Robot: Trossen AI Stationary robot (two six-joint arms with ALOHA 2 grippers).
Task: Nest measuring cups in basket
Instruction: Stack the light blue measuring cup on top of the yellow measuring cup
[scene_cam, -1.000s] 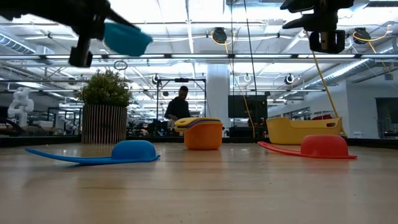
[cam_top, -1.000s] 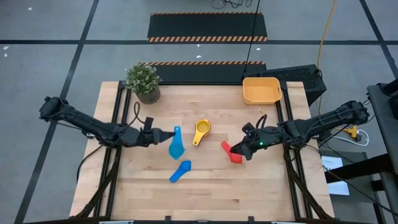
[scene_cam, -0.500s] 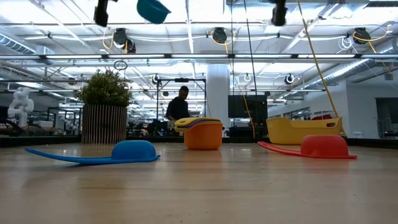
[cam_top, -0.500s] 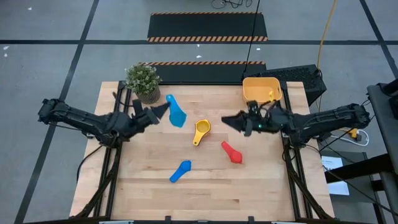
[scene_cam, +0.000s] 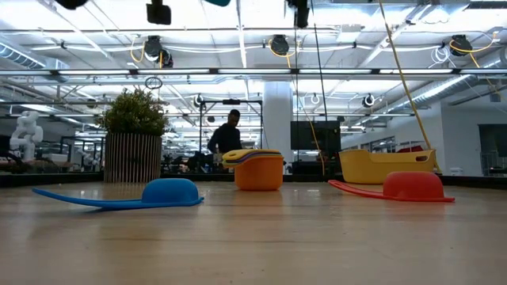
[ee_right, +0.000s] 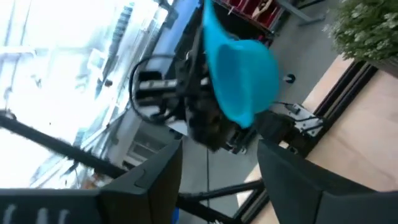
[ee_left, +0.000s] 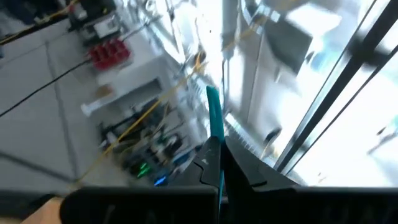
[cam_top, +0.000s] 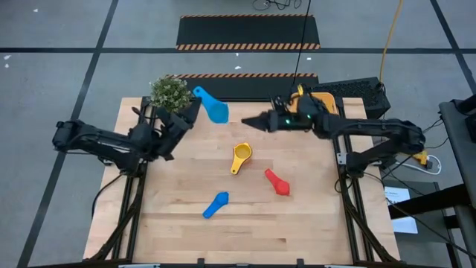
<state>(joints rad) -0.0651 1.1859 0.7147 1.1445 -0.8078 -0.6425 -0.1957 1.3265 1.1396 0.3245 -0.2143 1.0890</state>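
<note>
We see the left gripper (cam_top: 190,112) raised over the far left part of the table (cam_top: 178,223), just beside the potted plant (cam_top: 170,94), its jaws clamped on the thin handle of the teal cup (cam_top: 214,109) — the bowl juts out toward the table's middle. The right gripper (cam_top: 253,121) reaches across from the right, held high near the far edge, its fingers (ee_right: 155,180) spread apart with nothing between them and pointed at the teal cup, close but not touching. From the right wrist, the teal bowl (ee_right: 239,78) hangs in the gap ahead of those fingers.

The basket (cam_top: 324,104) sits at the far right corner, partly covered by the right arm. On the boards below, the yellow cup (cam_top: 241,156) stands nested in an orange one (scene_cam: 258,172) near the middle, the red cup (cam_top: 278,183) lies bowl-down to its right, and the blue cup (cam_top: 216,205) lies bowl-down nearer the front — all well apart from one another. Bare wood runs along the whole near edge and down the left side.
</note>
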